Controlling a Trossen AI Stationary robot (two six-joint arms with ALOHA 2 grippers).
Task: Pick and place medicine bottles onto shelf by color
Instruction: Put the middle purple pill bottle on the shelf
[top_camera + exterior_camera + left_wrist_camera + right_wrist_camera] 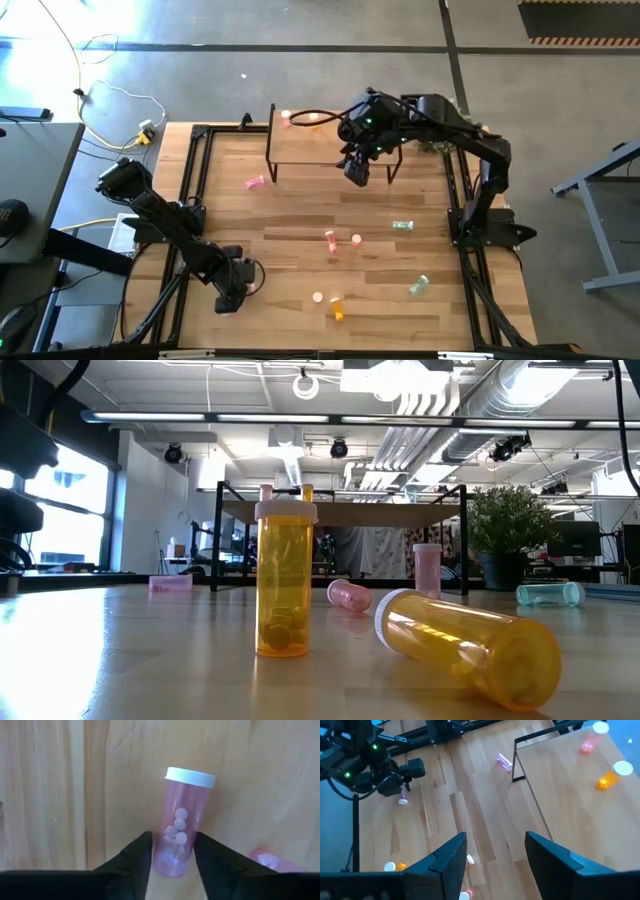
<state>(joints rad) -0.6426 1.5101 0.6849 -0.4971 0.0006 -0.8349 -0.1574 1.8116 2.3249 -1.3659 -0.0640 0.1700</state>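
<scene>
Two dark fingers (142,857) of the left claw (170,855) are at the sides of a pink bottle (181,832), which lies on the desk (300,200) near its front-left corner with its white cap pointing away from the wrist; white pills are seen inside. The left claw (232,292) is closing on this bottle. A second pink object is glimpsed just beside it in the left wrist view, too blurred to be identified.

Farther out, near the front edge, an upright orange bottle (285,580) and a lying orange bottle (465,645) are seen. Two more pink bottles (342,240) are found at the middle of the desk, another pink bottle (254,183) lies near the shelf's left legs, and two teal bottles (410,256) lie toward the right edge.

The shelf (310,145) stands at the back edge of the desk; a pink bottle (590,737) and an orange bottle (615,774) are placed at its rear left.

The right claw (495,857) is held wide and empty above the shelf's front edge.
</scene>
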